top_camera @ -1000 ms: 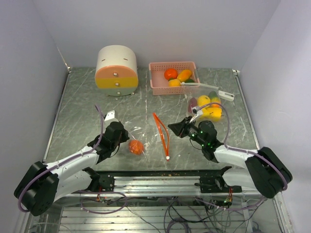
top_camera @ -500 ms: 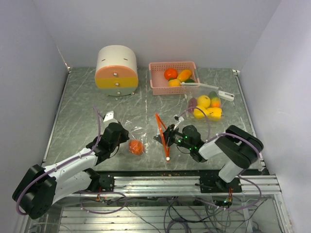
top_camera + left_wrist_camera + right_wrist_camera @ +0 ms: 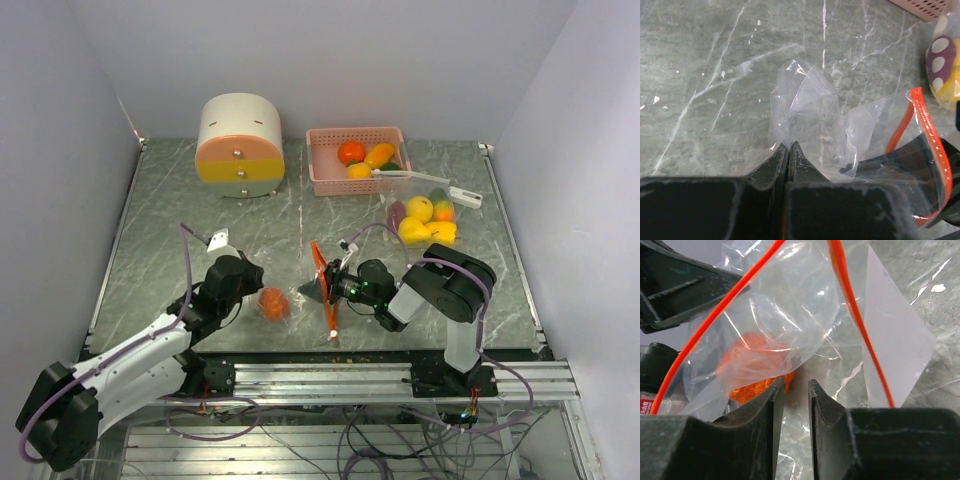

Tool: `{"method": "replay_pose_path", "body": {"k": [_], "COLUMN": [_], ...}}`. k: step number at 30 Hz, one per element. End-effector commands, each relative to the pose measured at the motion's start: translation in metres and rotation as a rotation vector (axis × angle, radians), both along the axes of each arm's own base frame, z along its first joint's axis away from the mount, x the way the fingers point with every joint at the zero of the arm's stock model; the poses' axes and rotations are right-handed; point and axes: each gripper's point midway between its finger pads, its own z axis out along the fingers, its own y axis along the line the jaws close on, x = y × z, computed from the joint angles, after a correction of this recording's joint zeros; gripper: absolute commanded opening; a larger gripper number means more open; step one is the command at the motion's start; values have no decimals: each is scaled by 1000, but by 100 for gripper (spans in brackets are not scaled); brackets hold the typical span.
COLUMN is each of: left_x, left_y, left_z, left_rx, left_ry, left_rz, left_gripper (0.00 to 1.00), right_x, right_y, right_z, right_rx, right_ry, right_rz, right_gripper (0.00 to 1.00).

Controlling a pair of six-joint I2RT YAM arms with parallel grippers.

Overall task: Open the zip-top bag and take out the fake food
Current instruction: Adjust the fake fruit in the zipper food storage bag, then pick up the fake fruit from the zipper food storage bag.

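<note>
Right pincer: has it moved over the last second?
Yes. The right pincer moved left and nearer the arm bases. It was below the middle of the basket; now it sits below its left edge, at the orange zip of the bag.

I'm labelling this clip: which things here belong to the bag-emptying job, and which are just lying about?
In the job: zip-top bag, orange fruit inside it, left gripper pinching the bag, right gripper at its mouth.
Lying about: round drawer box, pink basket.
</note>
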Motion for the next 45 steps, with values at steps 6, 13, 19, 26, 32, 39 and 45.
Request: {"method": "replay_pose_path", "body": {"k": [6,13,19,26,32,39,45], "left_x": [-1,-3,1,4,6,7,9], "left_y": [-8,-16,-15,-11,-3,-2,-3], "left_z": [68,83,51,26,9,-13,-18], "left_rx": [-68,-108,-55,-14,33,60,74], "left_ry": [-101,-118,-50,-11,17,60,76], "left_rz": [-45,-78,-58,-28,8,27,28], "left_gripper": [7,7,7,7,7,7,7], "right_x": [7,2,-1,-8,-21,-43,-68], "right_y": [-6,-6,-5,-6,-8,-5,1], "right_z": [1,-2,2,11,20,15,-7], "right_rx": [-22,-1,19,39,71,42,-45], "right_ry": [-57,-52,-57,-81,-121,-154,-166], "right_rz": [-49,-30,-14,13,74,188,300], "right_gripper": [31,37,42,64,77,92,95]}}
